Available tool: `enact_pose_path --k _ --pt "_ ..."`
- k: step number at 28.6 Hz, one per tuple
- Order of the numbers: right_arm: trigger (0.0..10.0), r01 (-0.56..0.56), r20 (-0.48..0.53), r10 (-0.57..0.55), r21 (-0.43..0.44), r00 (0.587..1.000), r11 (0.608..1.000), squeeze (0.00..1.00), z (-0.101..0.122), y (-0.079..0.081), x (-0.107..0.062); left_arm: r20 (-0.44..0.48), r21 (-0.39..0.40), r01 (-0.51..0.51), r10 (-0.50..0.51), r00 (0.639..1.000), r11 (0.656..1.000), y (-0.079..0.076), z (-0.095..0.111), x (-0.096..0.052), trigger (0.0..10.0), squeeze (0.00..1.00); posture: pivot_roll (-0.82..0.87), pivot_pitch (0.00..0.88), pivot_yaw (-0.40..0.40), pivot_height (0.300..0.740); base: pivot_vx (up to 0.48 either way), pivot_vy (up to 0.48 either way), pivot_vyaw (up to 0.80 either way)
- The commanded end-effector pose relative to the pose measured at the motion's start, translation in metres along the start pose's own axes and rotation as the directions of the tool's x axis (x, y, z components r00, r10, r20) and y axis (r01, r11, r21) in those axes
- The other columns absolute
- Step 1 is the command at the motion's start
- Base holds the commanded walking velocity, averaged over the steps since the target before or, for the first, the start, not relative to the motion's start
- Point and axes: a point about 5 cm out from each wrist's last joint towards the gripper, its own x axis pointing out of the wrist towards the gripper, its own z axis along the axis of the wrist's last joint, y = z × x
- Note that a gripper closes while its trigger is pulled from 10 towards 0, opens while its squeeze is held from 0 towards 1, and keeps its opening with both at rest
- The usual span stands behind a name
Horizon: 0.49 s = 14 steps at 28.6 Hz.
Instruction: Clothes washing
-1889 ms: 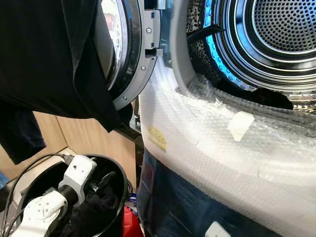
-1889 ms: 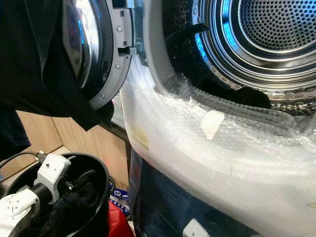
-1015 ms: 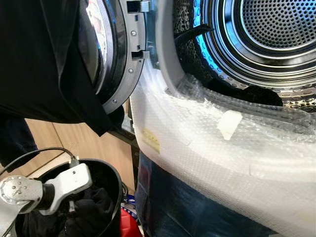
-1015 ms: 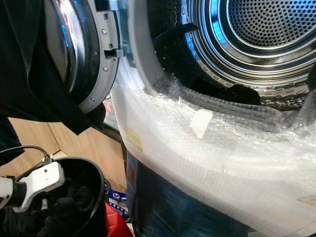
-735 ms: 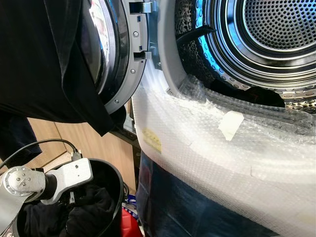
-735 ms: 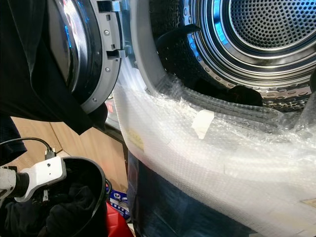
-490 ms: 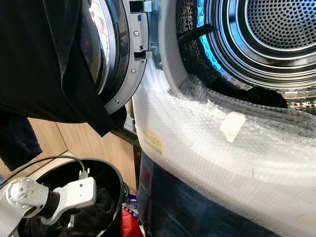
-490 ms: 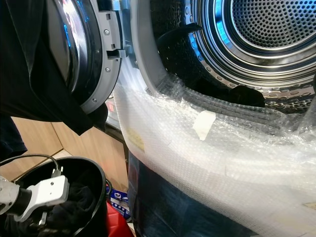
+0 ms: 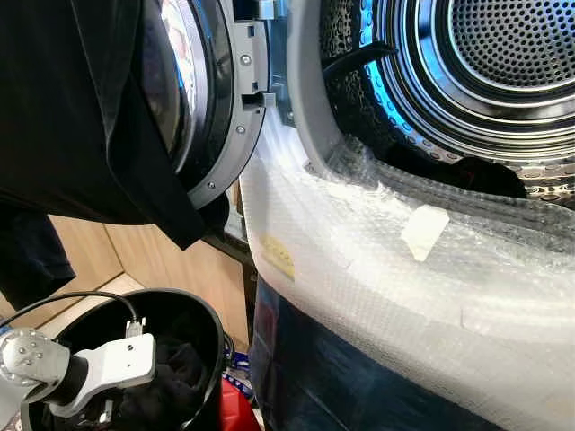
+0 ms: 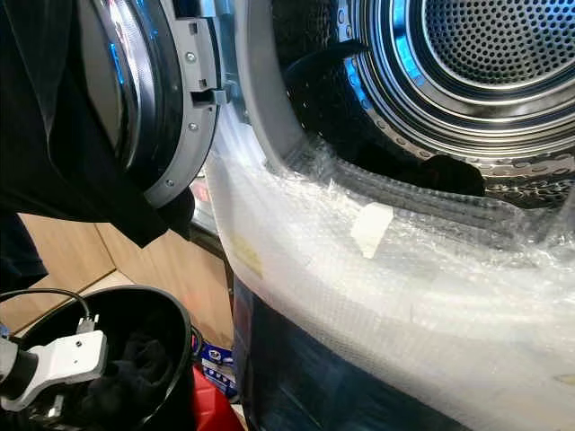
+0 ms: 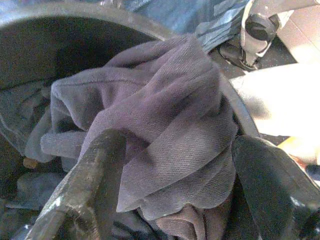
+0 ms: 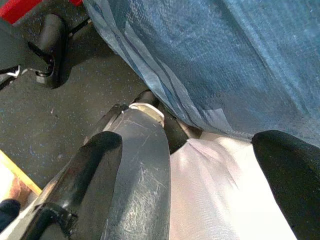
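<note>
reaching into the round black plastic bucket (image 9: 202, 332), the left gripper (image 11: 170, 195) has its fingers spread either side of a crumpled grey-purple cloth (image 11: 160, 120). the right gripper (image 12: 200, 165) hangs spread beside the bubble-wrapped washing machine (image 9: 377, 269), whose steel drum (image 9: 503, 63) gapes.

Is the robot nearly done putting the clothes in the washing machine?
Not yet. Done: the washer door is open and one dark item lies in the drum. In hand: the left gripper, open, reaches over dark clothes in the black bucket. Left: lifting them across into the drum.
</note>
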Motion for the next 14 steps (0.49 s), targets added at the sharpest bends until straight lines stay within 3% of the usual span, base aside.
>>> enact_pose_path --k 1,14 --pt "10.0 0.001 0.01 -0.001 0.002 1.0 1.0 0.0 0.004 0.0 0.0 -0.004 0.029 -0.012 0.012 1.0 1.0 0.003 0.003 -0.001 10.0 0.0 0.25 0.0 0.021 0.74 0.0 0.0 0.0" --pt "10.0 0.008 -0.004 -0.008 0.029 1.0 1.0 0.0 -0.003 -0.004 0.0 -0.022 0.006 0.028 -0.028 0.999 1.0 0.0 -0.004 0.016 10.0 0.0 0.23 0.0 0.02 0.74 0.0 0.0 0.0"
